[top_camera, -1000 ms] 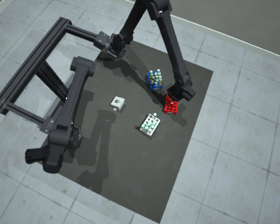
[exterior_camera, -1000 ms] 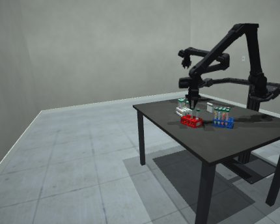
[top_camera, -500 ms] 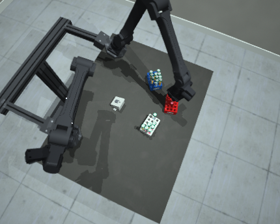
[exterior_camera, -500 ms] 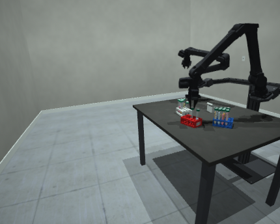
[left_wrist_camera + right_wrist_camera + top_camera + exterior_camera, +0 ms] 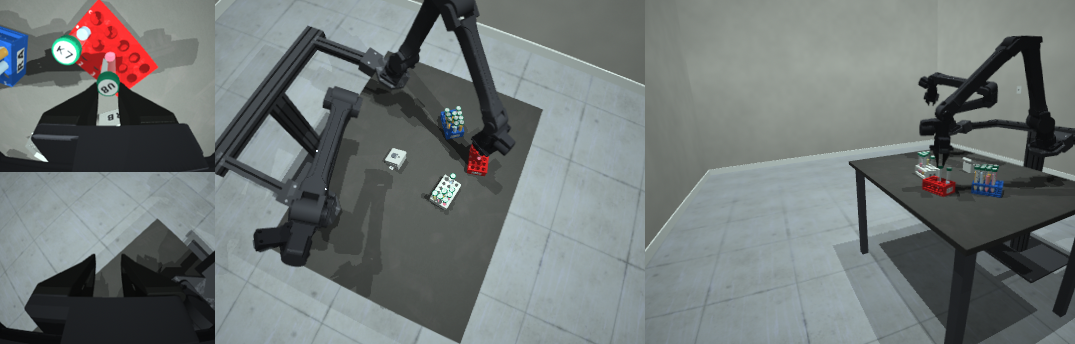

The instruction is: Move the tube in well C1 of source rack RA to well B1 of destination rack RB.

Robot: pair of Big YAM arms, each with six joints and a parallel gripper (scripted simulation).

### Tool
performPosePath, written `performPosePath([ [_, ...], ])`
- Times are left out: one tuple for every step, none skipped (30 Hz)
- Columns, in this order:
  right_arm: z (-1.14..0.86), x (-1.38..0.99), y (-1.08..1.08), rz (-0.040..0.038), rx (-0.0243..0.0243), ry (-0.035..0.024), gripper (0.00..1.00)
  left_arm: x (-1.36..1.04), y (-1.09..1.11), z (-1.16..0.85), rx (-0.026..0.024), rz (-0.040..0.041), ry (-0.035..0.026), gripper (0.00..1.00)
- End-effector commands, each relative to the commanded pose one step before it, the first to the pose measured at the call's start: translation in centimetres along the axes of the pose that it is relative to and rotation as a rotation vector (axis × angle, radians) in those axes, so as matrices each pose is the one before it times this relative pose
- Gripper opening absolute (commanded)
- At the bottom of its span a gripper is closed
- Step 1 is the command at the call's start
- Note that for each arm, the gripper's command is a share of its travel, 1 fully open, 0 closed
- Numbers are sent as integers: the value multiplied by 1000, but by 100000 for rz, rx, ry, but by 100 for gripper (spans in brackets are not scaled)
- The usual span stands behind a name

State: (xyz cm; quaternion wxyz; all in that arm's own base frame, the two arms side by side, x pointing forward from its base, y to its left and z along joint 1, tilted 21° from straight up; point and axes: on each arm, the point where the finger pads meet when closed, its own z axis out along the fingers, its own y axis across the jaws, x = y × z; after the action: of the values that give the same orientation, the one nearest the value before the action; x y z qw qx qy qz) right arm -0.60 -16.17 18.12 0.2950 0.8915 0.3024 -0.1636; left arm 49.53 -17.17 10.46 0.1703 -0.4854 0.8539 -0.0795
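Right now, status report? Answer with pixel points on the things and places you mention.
Left end effector (image 5: 941,164) (image 5: 107,85): shut on U8 tube (image 5: 108,85), over red rack (image 5: 478,167) (image 5: 938,186) (image 5: 134,67). Right end effector (image 5: 108,256): parted, holding nothing. Lamp: can't tell.

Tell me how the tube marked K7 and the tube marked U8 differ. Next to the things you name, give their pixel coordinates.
The K7 tube (image 5: 66,50) (image 5: 949,175) is gripped by nothing, while the U8 tube (image 5: 108,84) (image 5: 941,174) is between the left claw's (image 5: 108,85) (image 5: 941,166) fingers. Below its cap, the K7 tube shows pale blue; the U8 tube shows pink. In the left wrist view, the K7 tube is nearer the blue rack (image 5: 24,50) (image 5: 455,135) (image 5: 989,190) than the U8 tube is. Both have green-rimmed caps with white tops.
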Motion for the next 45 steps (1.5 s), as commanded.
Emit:
performPosePath([
  [-1107,-823,872,872,-2861,-1563,30,-830,-741,525,-490,-629,-100,0],
  [0,0,0,0,0,0,30,0,21,-48,-168,-5,28,0],
  [0,0,0,0,0,0,30,-6,6,-87,-176,-31,27,0],
  [0,0,0,0,0,0,30,9,-26,-71,58,-64,-5,0],
  [0,0,0,0,0,0,30,-15,-209,-161,388,-52,-52,0],
  [0,0,0,0,0,0,30,-32,-280,-199,518,-74,-75,0],
  [0,0,0,0,0,0,30,-6,-195,-153,341,-44,-41,0],
  [0,0,0,0,0,0,30,43,-35,-69,25,11,20,0],
  [0,0,0,0,0,0,30,48,-35,-71,26,11,22,0],
  [0,0,0,0,0,0,30,55,-35,-72,28,12,25,0],
  [0,0,0,0,0,0,30,88,61,-22,-154,45,60,0],
  [0,0,0,0,0,0,30,126,193,40,-392,86,104,0],
  [0,0,0,0,0,0,30,-7,-175,-373,690,-97,-87,0],
  [0,0,0,0,0,0,30,0,0,0,0,0,0,0],
  [0,0,0,0,0,0,30,0,0,0,0,0,0,0],
  [0,0,0,0,0,0,30,-59,-419,-445,1114,-169,-157,0],
  [0,0,0,0,0,0,30,21,-108,-318,449,-56,-37,0],
  [0,0,0,0,0,0,30,20,-133,-333,562,-74,-52,0],
  [0,0,0,0,0,0,30,25,-135,-341,579,-77,-50,0],
  [0,0,0,0,0,0,30,83,74,-246,203,8,18,0],
  [0,0,0,0,0,0,30,47,-77,-332,513,37,-31,0],
  [0,0,0,0,0,0,30,30,-247,-296,627,67,-46,0],
  [0,0,0,0,0,0,30,77,-157,-143,270,130,17,0],
  [0,0,0,0,0,0,30,111,-48,-82,48,177,57,0],
  [0,0,0,0,0,0,30,56,-35,-73,24,81,18,0],
  [0,0,0,0,0,0,30,8,-22,-63,3,-4,-15,0],
  [0,0,0,0,0,0,30,11,-16,-56,-5,-4,-15,0],
  [0,0,0,0,0,0,30,39,32,63,-242,43,24,0],
  [0,0,0,0,0,0,30,64,147,104,-336,76,40,0],
  [0,0,0,0,0,0,30,69,203,104,-288,80,34,0],
  [0,0,0,0,0,0,30,0,0,0,0,0,0,0],
  [0,0,0,0,0,0,30,0,0,0,0,0,0,0],
  [0,0,0,0,0,0,30,-16,11,4,-42,326,-13,0],
  [0,0,0,0,0,0,30,-139,3,-270,188,-177,-94,0],
  [0,0,0,0,0,0,30,-55,-33,-67,40,-61,-31,0],
  [0,0,0,0,0,0,30,-43,-121,-104,259,-49,-46,0],
  [0,0,0,0,0,0,30,-49,-180,-133,383,-66,-62,0],
  [0,0,0,0,0,0,30,41,-67,-176,37,10,35,0],
  [0,0,0,0,0,0,30,68,-30,-136,40,8,40,0],
  [0,0,0,0,0,0,30,-7,-17,-129,8,-141,-13,0],
  [0,0,0,0,0,0,30,-5,-19,-131,8,-59,-15,0],
  [0,0,0,0,0,0,30,-2,-25,-138,4,-53,-25,0],
  [0,0,0,0,0,0,30,0,-14,-130,7,16,-18,0],
  [0,0,0,0,0,0,30,1,-7,-128,6,5,-18,0],
  [0,0,0,0,0,0,30,1,7,-116,9,43,-9,0],
])
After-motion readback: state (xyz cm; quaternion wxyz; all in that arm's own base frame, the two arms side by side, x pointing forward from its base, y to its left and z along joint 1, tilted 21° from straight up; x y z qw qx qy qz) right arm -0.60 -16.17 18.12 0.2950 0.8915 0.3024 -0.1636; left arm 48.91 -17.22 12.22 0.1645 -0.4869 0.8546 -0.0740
